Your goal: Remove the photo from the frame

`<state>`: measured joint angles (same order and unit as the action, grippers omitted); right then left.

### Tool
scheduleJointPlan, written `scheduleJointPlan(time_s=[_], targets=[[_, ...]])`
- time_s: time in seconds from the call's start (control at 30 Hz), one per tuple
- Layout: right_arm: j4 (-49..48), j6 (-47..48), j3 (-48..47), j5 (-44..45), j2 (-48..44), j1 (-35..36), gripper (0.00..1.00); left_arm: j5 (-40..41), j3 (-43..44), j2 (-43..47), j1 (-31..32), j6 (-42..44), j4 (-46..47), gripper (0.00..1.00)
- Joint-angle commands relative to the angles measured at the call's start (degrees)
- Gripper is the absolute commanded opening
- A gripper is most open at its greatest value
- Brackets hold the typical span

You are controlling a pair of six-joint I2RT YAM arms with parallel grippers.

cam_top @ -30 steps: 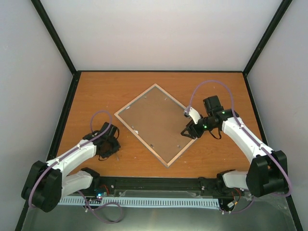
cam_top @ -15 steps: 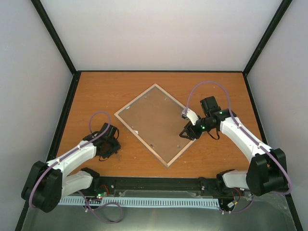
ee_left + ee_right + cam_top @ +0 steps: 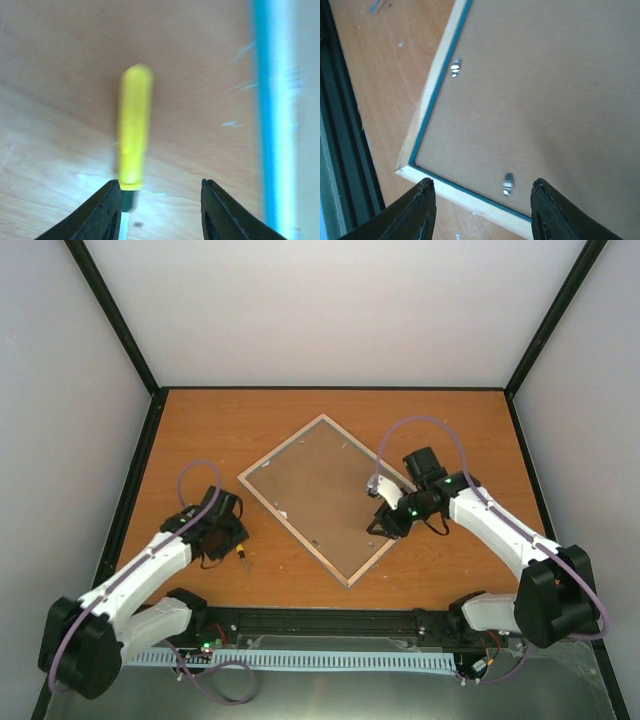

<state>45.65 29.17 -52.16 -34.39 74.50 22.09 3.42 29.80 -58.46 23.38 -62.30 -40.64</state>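
The frame (image 3: 325,498) lies face down mid-table, turned like a diamond, with its brown backing board (image 3: 545,90) up. The photo is hidden beneath the board. The right wrist view shows the frame's pale wood rim with a turquoise inner edge (image 3: 427,107) and two small metal clips (image 3: 507,184) on the board. My right gripper (image 3: 382,525) is open and empty and hovers over the frame's lower right edge (image 3: 482,200). My left gripper (image 3: 230,538) is open above the table left of the frame (image 3: 162,200), with nothing between its jaws.
A small yellow-handled tool (image 3: 134,135) lies on the wood table just ahead of my left gripper's left finger; it also shows in the top view (image 3: 242,553). The frame's turquoise edge (image 3: 265,125) runs down the right of the left wrist view. Black rails bound the table (image 3: 135,490).
My right gripper has moved only slightly, staying over the frame's lower right edge. My left arm has shifted slightly, and the yellow tool now shows on the table beside its gripper.
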Motion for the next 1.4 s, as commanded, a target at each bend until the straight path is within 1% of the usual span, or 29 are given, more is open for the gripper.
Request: scheduleJointPlan(time_s=[0.0, 0.1, 0.2, 0.27, 0.37, 0.5, 0.6, 0.67, 0.8, 0.93, 1.17, 1.27, 1.37], targets=[[-0.9, 0.8, 1.0, 2.4, 0.5, 7.3, 0.49, 2.2, 11.0, 7.4, -0.5, 6.2, -4.1, 0.47], [-1.6, -0.8, -0.3, 6.9, 3.7, 14.8, 0.49, 0.6, 13.9, 8.7, -0.5, 17.6, 3.1, 0.54], [-3.6, -4.1, -1.9, 13.7, 8.0, 22.7, 0.54, 3.4, 15.3, 8.1, -0.5, 22.7, 6.5, 0.58], [-5.4, -7.0, -2.9, 20.0, 10.8, 26.6, 0.57, 5.1, 15.9, 7.4, -0.5, 23.9, 8.2, 0.61], [-6.2, -10.2, -5.0, 25.9, 15.4, 30.3, 0.57, 7.1, 16.1, 6.5, -0.5, 23.2, 9.8, 0.66], [-5.9, -13.1, -8.3, 25.7, 19.5, 33.0, 0.54, 8.1, 14.5, 7.0, -0.5, 23.6, 13.2, 0.75], [-5.8, -14.3, -9.7, 24.9, 21.0, 34.6, 0.54, 9.5, 13.2, 8.5, -0.5, 23.7, 14.7, 0.82], [-5.7, -14.9, -10.3, 25.1, 22.1, 35.3, 0.52, 10.0, 12.3, 9.6, -0.5, 24.2, 15.4, 0.83], [-6.4, -16.7, -10.7, 28.6, 24.1, 36.9, 0.45, 11.3, 11.2, 11.4, -0.5, 25.1, 16.1, 0.83], [-5.8, -17.8, -11.5, 29.2, 25.8, 37.7, 0.45, 10.5, 9.8, 11.7, -0.5, 25.0, 18.1, 0.83], [-5.1, -17.7, -11.5, 34.6, 27.6, 39.0, 0.43, 10.2, 10.0, 9.7, -0.5, 24.7, 18.4, 0.83], [-4.8, -16.3, -9.9, 37.7, 26.7, 39.0, 0.40, 9.6, 8.9, 9.5, -0.5, 25.0, 20.6, 0.81], [-4.5, -14.9, -6.7, 40.0, 24.4, 38.0, 0.38, 6.8, 7.4, 9.0, -0.5, 26.6, 24.1, 0.78]])
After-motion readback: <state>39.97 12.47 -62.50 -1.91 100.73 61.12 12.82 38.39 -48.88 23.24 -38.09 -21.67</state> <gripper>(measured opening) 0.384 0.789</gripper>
